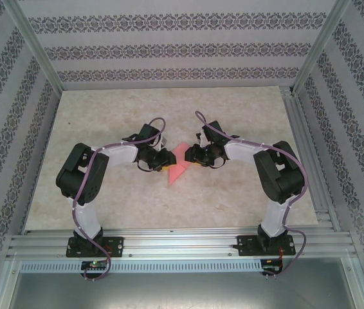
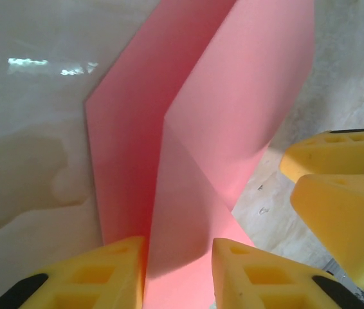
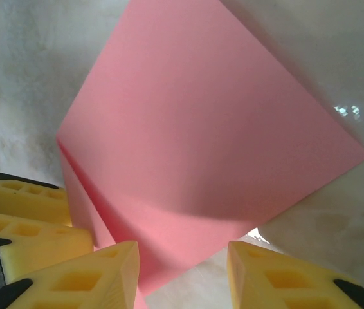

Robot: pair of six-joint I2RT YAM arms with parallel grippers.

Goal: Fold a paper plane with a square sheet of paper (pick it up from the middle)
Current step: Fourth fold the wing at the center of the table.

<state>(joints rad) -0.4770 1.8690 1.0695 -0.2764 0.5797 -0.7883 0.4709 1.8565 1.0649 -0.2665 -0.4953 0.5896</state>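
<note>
Centrally, creased square sheet of paper (image 1: 180,167), left fingers (image 2: 108,278), right fingers (image 3: 98,278) flanking

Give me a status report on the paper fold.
Left gripper astride pink sheet, grip unclear. Right gripper open around it. Sheet creased, no plane yet. Nothing blocking.

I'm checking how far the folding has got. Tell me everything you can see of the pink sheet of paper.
The square sheet of paper is thin, plain pink-red and unmarked. Sharp creases split it into at least three panels meeting at an angle, so it is partly folded. It is over the table between both grippers: its lower end runs between the left gripper's yellow fingers, an edge between the right gripper's. Whether either pinches it is unclear.
</note>
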